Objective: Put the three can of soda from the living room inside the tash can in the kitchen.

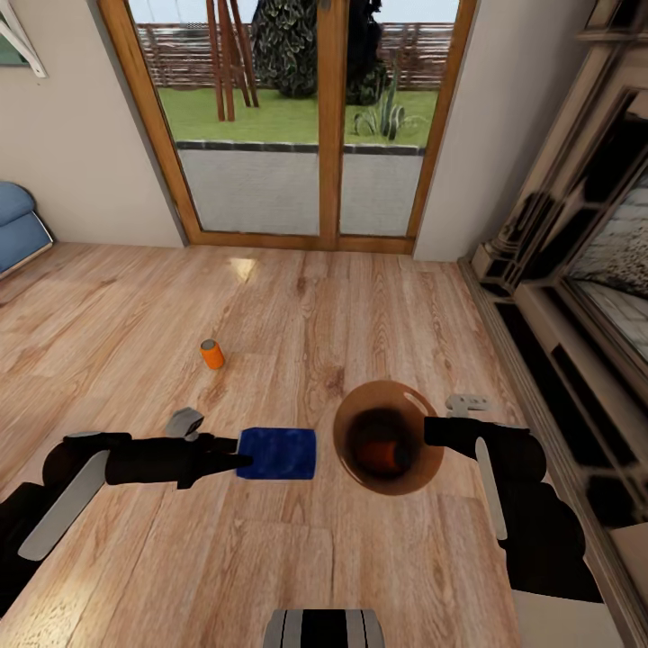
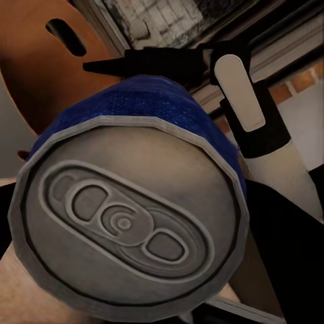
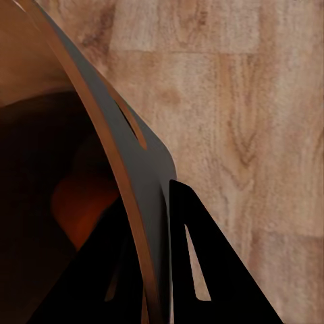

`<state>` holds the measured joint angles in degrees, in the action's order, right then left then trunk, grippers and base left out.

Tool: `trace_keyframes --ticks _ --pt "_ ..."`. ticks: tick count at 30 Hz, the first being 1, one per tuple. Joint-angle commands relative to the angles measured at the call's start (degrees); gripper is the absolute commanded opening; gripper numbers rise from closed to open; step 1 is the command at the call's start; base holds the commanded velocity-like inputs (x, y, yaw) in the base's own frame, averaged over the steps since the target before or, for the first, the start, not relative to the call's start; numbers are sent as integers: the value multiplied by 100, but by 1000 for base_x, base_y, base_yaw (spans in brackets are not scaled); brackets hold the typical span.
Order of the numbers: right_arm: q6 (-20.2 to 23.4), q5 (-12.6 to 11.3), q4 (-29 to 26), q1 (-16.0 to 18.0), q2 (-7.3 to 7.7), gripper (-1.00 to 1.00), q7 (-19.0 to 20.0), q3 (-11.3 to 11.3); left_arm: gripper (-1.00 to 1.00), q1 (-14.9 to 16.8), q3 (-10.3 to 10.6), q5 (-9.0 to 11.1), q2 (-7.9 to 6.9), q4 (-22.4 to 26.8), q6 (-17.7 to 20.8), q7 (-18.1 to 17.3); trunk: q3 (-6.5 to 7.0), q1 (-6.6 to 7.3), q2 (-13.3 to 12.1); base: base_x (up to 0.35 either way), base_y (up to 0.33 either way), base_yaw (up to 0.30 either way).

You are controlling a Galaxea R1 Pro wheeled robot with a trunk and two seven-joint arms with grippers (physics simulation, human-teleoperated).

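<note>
The wood plank floor (image 1: 297, 297) of the living room runs up to wood-framed glass doors (image 1: 306, 126), with a brick fireplace (image 1: 585, 297) off to the right gripper's outer side and a blue sofa (image 1: 18, 225) well beyond the left gripper. The brown trash can (image 1: 389, 436) hangs above the floor, its rim pinched between the right gripper's (image 1: 430, 430) closed fingers (image 3: 202, 270), one finger inside the wall and one outside. Deep inside the can an orange soda can (image 1: 382, 454) glows against the dark interior. The left gripper (image 1: 238, 457) is clamped on the dark blue soda can (image 1: 279, 453), held sideways with its grey top (image 2: 128, 223) toward the wrist, its far end just beside the trash can's rim, apart from it. A second orange soda can (image 1: 212, 354) stands upright on the floor, well ahead of the left gripper
</note>
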<state>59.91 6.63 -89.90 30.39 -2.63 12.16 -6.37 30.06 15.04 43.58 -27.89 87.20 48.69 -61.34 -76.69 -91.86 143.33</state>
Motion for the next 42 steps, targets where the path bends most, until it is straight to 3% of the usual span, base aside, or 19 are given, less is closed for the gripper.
trace_keyframes --ticks 1,4,6,9,13,24,25,29,31,33,34,35,37,38,42 --pt "9 -110 -1 2 -1 -100 33 2 -100 0 -2 13 7 14 -1 -3 0 1 0 0 0 0" --pt "9 -110 -1 2 -1 -100 33 3 -100 0 10 125 31 45 0 -7 0 1 0 0 0 0" --pt "9 -110 -1 2 -1 -100 33 4 -100 0 19 304 106 55 2 -9 0 1 0 0 0 0" --pt "9 -110 -1 2 -1 -100 33 4 -100 0 25 413 266 63 108 -9 0 1 0 0 0 0" --pt "9 -110 -1 2 -1 -100 33 4 -100 0 25 437 350 68 249 -9 0 1 0 0 0 0" --pt "9 -110 -1 2 -1 -100 32 4 -100 0 -2 436 405 69 273 34 0 1 0 0 0 0" --pt "9 -110 -1 2 -1 -100 32 4 -100 0 -65 435 406 69 273 40 0 1 0 0 0 0" --pt "9 -110 -1 2 -1 -100 32 6 -100 0 -633 435 430 69 282 52 0 1 0 0 0 0" --pt "9 -110 -1 2 -1 -100 32 8 -100 0 -723 432 479 69 306 120 0 1 0 0 0 0" --pt "9 -110 -1 2 -1 -100 32 11 -100 0 -780 429 627 69 333 419 0 1 0 0 0 0" --pt "9 -111 -1 2 -1 -100 34 12 -100 0 -799 431 868 69 348 842 0 1 0 0 0 0" --pt "9 -110 -1 2 -1 -100 33 12 -100 0 -803 427 1027 66 364 1036 0 1 0 0 0 0" --pt "9 -110 -1 2 -1 -100 33 13 -100 0 -806 398 1259 63 439 1232 0 1 0 0 0 0" --pt "9 -110 -1 2 -1 -100 32 13 -100 0 -808 372 1494 67 583 1357 0 1 0 0 0 0" --pt "9 -110 -1 2 -1 -100 37 13 -100 0 -809 362 1649 69 700 1420 0 1 0 0 0 0"
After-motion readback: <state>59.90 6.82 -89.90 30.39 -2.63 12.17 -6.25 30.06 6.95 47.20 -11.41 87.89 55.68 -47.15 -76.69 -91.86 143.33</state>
